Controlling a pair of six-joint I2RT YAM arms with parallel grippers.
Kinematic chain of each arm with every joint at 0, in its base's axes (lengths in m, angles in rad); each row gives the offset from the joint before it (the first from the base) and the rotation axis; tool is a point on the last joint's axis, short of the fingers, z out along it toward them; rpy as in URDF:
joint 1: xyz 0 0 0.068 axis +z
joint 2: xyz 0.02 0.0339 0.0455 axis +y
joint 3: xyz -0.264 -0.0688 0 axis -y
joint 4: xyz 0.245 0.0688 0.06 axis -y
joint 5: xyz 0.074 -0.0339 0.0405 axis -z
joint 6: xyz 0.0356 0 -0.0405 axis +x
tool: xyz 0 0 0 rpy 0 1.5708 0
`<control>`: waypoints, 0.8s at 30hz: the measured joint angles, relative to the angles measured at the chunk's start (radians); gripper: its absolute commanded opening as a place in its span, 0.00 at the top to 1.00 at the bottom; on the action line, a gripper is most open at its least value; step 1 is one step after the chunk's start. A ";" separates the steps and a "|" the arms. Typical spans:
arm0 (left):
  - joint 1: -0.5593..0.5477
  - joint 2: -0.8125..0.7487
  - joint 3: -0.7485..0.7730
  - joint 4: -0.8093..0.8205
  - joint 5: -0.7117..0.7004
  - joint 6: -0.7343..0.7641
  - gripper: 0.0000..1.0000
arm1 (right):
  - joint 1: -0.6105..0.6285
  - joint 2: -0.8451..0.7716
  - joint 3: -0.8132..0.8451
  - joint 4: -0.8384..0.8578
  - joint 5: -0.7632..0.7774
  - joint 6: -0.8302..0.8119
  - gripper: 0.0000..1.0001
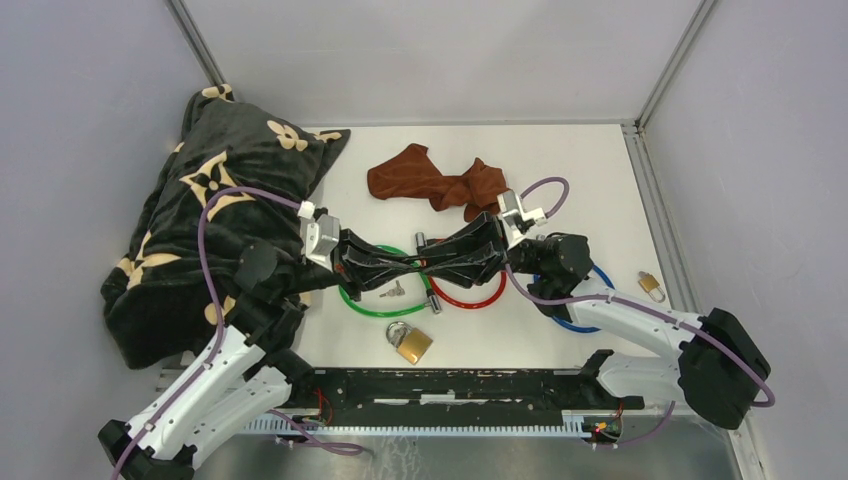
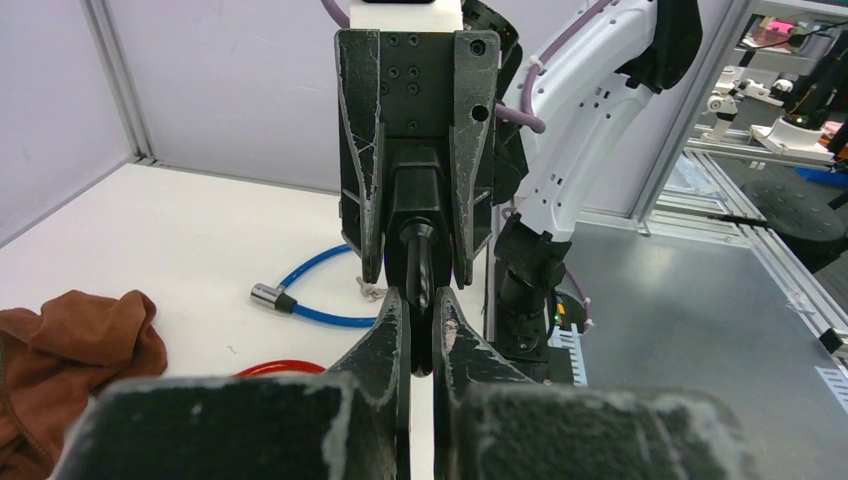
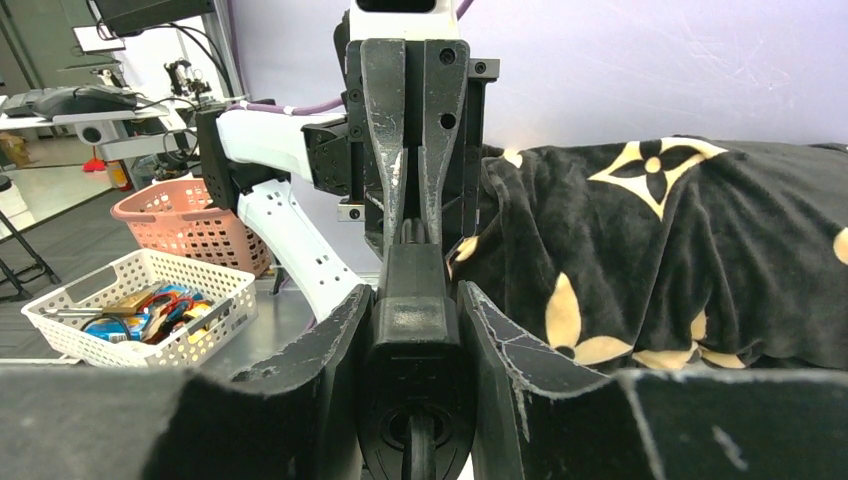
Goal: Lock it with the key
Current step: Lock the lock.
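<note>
1. The step in hand looks like the turn itself: the two arms meet nose to nose above the middle of the bench [image 1: 600,190].
2. The right end effector [image 3: 414,300] is closed firmly on the black lock body [image 3: 412,340], holding it off the bench.
3. The left end effector [image 2: 420,330] is nearly shut, pinching the dark key [image 2: 419,262] where it enters the lock's mouth.
4. The next move likely calls for a wrist roll of the left arm about the key's axis, with the right arm holding steady.
5. Room is tight below: the green cable loop [image 1: 352,300], red cable loop [image 1: 480,298], loose keys [image 1: 393,291] and brass padlock [image 1: 410,342] lie underneath.
6. The blanket [image 1: 200,220] crowds the left arm, and the brown cloth [image 1: 435,180] lies just behind. The bench's far right side is more open.
</note>
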 measured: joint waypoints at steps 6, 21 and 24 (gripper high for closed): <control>0.000 0.023 0.053 -0.034 0.019 0.000 0.98 | 0.000 0.001 0.014 -0.009 0.002 -0.020 1.00; -0.002 0.028 0.121 -0.042 0.014 0.000 0.98 | 0.000 0.062 0.124 0.028 -0.046 -0.026 1.00; -0.005 0.028 0.119 -0.051 0.002 0.002 0.98 | 0.000 0.062 0.126 0.018 -0.046 -0.036 1.00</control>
